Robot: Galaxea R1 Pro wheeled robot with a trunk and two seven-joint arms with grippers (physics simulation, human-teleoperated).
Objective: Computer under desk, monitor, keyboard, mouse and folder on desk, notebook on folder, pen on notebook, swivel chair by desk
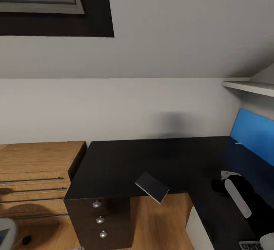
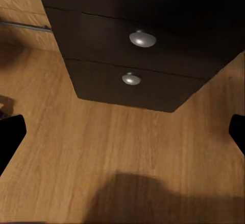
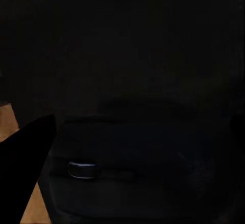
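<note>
One desk (image 1: 125, 159), black, matte, L-shaped; three round silver knobs (image 1: 99, 219) on its drawer unit. One notebook (image 1: 152, 187), thin, dark grey, tilted, overhanging desk's front edge. One wooden chest (image 1: 36, 174) beside desk's left end. One blue panel (image 1: 253, 134) upright at desk's right edge. Left gripper (image 2: 122, 132) over wood floor (image 2: 102, 147), fingers wide, empty. Right gripper (image 3: 132, 147) in darkness; finger spacing cannot tell.

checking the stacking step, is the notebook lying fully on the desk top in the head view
No, the notebook sits at the front edge of the desk, tilted, with one corner hanging out over the wood floor.
</note>
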